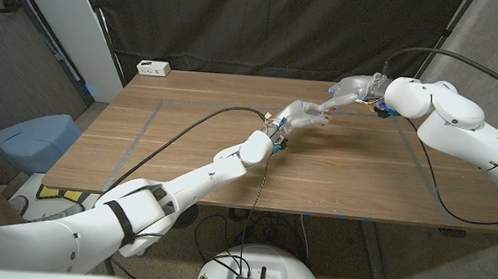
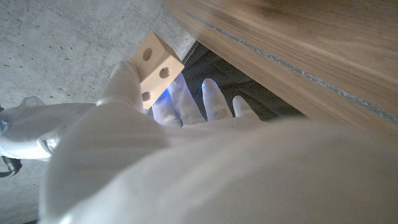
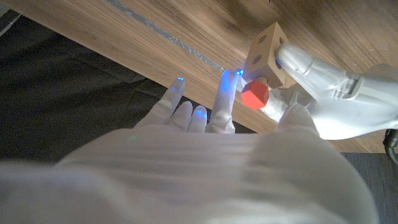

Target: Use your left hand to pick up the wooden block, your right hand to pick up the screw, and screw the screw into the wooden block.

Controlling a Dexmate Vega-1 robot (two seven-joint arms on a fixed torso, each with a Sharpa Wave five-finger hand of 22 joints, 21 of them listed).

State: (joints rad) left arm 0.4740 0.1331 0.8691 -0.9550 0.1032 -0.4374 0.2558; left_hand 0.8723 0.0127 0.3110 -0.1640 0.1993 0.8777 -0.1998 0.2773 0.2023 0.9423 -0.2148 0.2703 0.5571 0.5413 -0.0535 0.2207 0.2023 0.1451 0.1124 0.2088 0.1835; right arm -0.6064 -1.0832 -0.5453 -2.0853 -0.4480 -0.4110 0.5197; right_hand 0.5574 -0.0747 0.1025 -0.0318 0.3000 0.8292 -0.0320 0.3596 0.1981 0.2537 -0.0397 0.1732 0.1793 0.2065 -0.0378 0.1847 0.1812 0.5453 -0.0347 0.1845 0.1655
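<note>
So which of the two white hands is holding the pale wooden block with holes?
The left hand: the pale wooden block sits at its fingertips. The right hand is only next to the red-headed screw in the block.

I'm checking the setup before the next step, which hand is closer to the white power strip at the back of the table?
Left. The left hand holds the wooden block over the table's middle, nearer the power strip at the far left corner. The right hand, at the red screw, is further right.
</note>
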